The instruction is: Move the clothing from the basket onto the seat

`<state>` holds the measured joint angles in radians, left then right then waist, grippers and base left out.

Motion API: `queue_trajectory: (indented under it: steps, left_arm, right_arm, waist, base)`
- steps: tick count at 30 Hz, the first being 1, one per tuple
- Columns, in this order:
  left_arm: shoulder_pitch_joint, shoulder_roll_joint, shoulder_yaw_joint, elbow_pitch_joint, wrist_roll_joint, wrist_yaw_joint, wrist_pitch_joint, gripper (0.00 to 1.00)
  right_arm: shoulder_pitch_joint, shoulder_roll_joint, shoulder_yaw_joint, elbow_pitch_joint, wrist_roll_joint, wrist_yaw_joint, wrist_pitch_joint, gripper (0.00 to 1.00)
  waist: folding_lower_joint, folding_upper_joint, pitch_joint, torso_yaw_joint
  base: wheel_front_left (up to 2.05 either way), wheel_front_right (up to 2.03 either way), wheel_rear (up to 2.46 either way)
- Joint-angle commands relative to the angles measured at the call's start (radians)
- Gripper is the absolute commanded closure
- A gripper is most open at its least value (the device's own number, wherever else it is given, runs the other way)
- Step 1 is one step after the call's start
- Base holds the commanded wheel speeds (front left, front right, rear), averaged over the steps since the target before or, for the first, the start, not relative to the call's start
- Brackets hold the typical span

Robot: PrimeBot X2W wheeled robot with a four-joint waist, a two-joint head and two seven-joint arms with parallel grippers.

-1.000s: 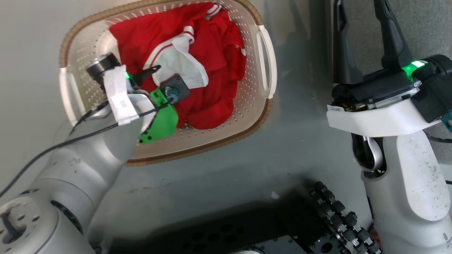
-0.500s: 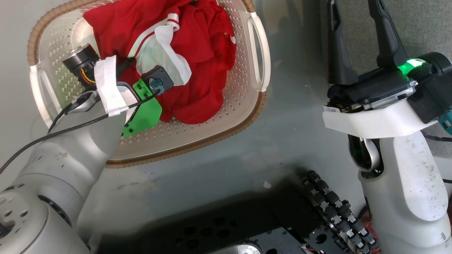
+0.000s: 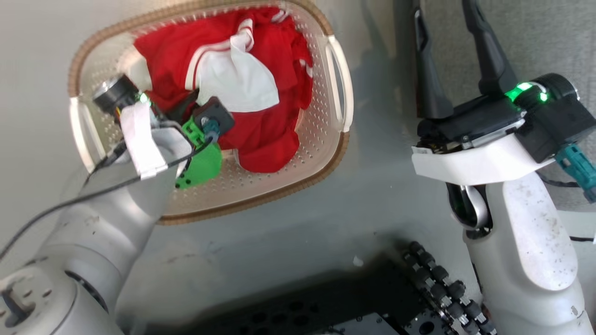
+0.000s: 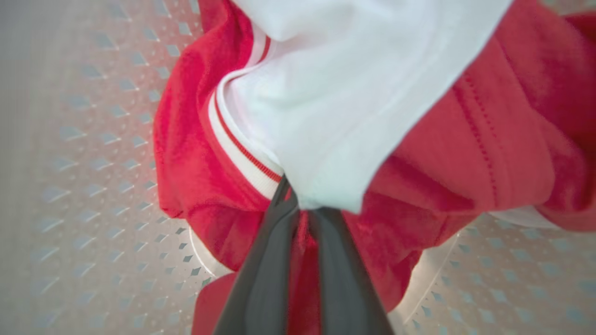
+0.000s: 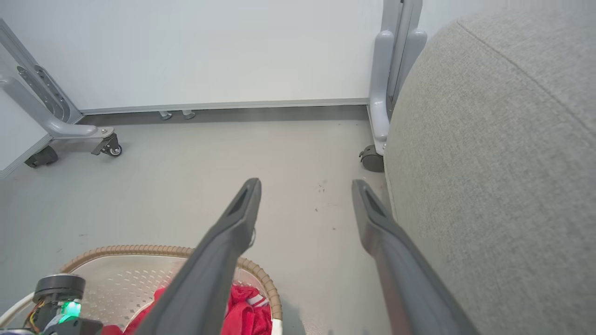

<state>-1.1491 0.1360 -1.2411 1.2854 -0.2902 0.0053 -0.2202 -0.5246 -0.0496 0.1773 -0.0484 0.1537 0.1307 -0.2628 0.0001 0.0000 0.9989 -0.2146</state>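
Clamps clothing (image 4: 195,153) w/ L gripper (image 4: 294,200), prob. striped piece, to lift from basket (image 3: 336,139); holds R gripper (image 5: 306,184) apart, idle nr seat (image 5: 503,163).

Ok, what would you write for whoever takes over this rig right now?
Left gripper: shut on the clothing, pinching red fabric beside the white panel, down inside the basket.
Right gripper: open and empty, above the floor next to the seat.
Done: grasp made. All the clothing is in the basket; none on the visible part of the seat.
Left: lift the clothing out, carry it to the seat, release, then return for anything remaining in the basket.
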Motion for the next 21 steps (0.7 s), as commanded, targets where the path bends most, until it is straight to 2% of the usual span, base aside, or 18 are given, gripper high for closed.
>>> queue_trajectory:
  steps: [1,6,8,13,21]
  left_arm:
    - [0.037,-0.005,0.009,-0.001,-0.013,0.012,-0.017,1.0]
    - [0.132,-0.005,0.06,-0.039,-0.071,0.04,-0.045,1.0]
    - [0.167,-0.003,0.097,-0.102,-0.099,0.062,-0.047,1.0]
    - [0.305,0.05,0.216,-0.323,-0.138,0.119,-0.044,1.0]
    - [0.513,0.1,0.425,-0.656,-0.101,0.185,-0.044,1.0]
  right_arm:
    - [0.022,-0.002,0.001,0.01,-0.006,0.0,-0.003,0.0]
    - [0.07,-0.002,0.008,0.041,-0.011,0.0,-0.003,0.0]
    - [0.094,-0.002,0.01,0.055,-0.017,0.0,-0.003,0.0]
    - [0.165,-0.003,0.016,0.091,-0.017,0.0,-0.003,0.0]
    - [0.271,-0.002,0.029,0.141,-0.016,0.0,-0.003,0.0]
  waist:
    - [-0.0001,0.0,-0.116,0.02]
    - [-0.0001,0.0,-0.263,0.039]
    - [-0.0001,0.0,-0.327,0.049]
    - [-0.0001,0.0,-0.493,0.067]
    - [-0.0001,0.0,-0.713,0.069]
  base:
    - [0.0,0.0,0.0]
    - [0.0,0.0,0.0]
    - [0.0,0.0,0.0]
    - [0.0,0.0,0.0]
    - [0.0,0.0,0.0]
